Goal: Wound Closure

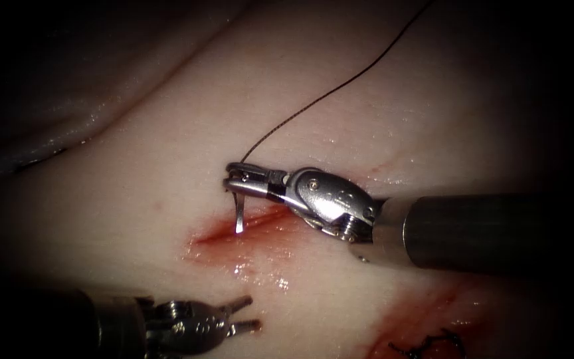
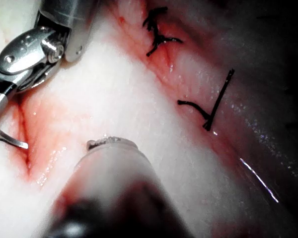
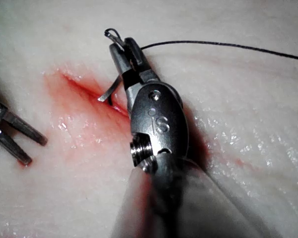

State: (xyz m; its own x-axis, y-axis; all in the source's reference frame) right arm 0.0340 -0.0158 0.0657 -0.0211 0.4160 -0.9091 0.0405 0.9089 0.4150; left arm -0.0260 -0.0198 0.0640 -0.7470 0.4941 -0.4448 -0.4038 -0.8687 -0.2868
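The right arm's tool (image 1: 244,181) reaches in from the right over the tissue (image 1: 340,106), its jaws closed on the curved needle (image 1: 239,214) near the thread end of its curve. The needle hangs down from the jaws, and its tip sits at the upper edge of the cut (image 1: 247,225) — whether the point has entered the tissue cannot be told. In the right wrist view the same tool (image 3: 123,58) clamps the needle (image 3: 108,93), whose free end points toward the red fluid (image 3: 74,94) along the cut. The dark thread (image 1: 340,86) runs from the needle's back end up and away to the right across the pale tissue, lying free of the left arm's tool. That tool (image 1: 246,315) sits below the cut and apart from it, its jaws parted a little and holding nothing; the right wrist view shows its two fingers (image 3: 17,136) spread beside the red patch. Low at the right, dark stitches (image 1: 426,346) lie in another reddened line, seen also in the left wrist view (image 2: 159,32) with a cut end of thread (image 2: 213,106) nearby.
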